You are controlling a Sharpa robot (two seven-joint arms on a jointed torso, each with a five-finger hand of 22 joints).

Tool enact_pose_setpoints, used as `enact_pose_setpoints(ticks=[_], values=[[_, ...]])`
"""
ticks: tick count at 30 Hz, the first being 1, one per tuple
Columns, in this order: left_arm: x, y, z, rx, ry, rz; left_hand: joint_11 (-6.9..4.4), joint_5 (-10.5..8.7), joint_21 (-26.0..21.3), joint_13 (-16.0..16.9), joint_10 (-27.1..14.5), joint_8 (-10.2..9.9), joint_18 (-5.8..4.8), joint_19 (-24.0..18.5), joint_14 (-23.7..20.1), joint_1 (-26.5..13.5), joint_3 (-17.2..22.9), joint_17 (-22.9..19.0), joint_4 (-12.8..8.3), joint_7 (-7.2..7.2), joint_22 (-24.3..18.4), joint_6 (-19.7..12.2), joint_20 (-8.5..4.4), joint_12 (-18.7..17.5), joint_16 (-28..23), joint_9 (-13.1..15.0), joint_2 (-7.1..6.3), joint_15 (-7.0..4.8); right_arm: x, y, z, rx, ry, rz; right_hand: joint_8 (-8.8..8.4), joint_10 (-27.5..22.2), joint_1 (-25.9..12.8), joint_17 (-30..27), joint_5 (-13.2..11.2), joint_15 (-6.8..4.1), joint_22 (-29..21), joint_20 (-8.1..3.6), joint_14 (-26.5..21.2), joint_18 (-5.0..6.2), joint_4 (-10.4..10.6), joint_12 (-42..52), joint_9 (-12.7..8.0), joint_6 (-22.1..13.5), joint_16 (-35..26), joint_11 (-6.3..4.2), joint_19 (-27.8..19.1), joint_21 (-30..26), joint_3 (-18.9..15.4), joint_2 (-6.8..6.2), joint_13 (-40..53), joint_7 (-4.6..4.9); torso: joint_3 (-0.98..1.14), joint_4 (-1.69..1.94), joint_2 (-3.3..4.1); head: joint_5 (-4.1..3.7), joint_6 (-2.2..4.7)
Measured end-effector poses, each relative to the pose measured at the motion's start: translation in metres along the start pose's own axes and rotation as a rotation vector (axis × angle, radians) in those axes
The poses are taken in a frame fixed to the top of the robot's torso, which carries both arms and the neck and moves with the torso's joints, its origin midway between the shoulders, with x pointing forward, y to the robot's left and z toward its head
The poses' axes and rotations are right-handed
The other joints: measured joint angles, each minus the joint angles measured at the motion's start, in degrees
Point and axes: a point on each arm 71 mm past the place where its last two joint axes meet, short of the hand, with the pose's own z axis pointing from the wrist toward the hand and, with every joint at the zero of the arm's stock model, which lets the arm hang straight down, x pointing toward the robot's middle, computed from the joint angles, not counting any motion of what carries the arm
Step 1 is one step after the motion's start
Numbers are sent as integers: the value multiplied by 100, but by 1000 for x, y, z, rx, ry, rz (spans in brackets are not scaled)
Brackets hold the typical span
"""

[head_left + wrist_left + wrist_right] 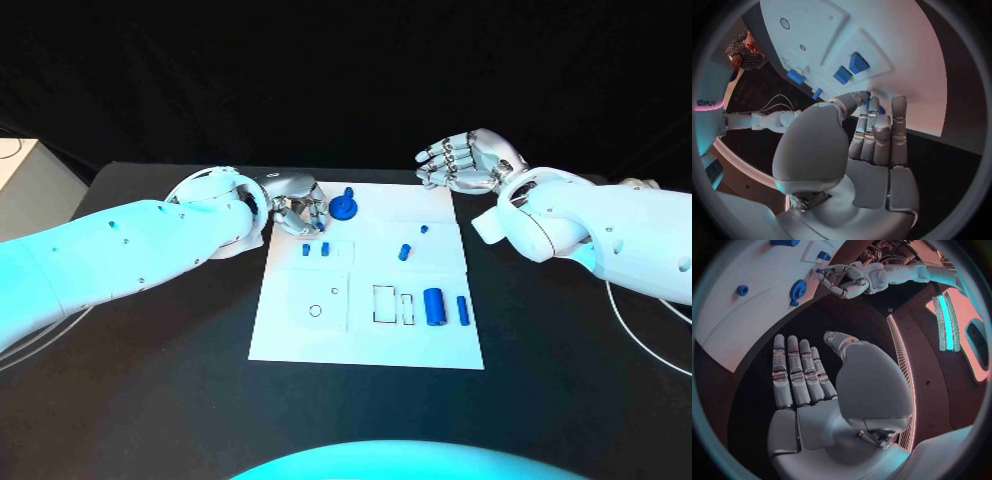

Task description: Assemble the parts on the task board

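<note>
At the board's far left corner the left hand [296,212] hangs with fingers curled down over the task board [289,335], holding a small blue part between its fingertips. The round blue part [343,206] stands just beside it. Off the far right corner, the right hand [469,160] waits, empty, fingers loosely spread.

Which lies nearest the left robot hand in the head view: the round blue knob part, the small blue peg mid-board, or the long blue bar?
1. Round blue knob part, beside the left robot hand.
2. Small blue peg, mid-board.
3. Long blue bar, board's right side.
</note>
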Motion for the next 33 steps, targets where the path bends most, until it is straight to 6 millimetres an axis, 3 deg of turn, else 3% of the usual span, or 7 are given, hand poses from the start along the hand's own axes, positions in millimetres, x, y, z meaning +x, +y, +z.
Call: enact_pose_setpoints(ticks=[33], values=[[3,-2,2,-5,30,13,0,0,0,15,-1,-52,0,0,0,-23,-62,-65,0,-13,-13,18,0,-60,0,0,-23,0,0,0,0,0,1,0,0,0,0,-16,0,0,-26,0,0,0,0,0,1,0,-23,0,0,0,0,0,-20,0,3,3,-4,-15,-47]])
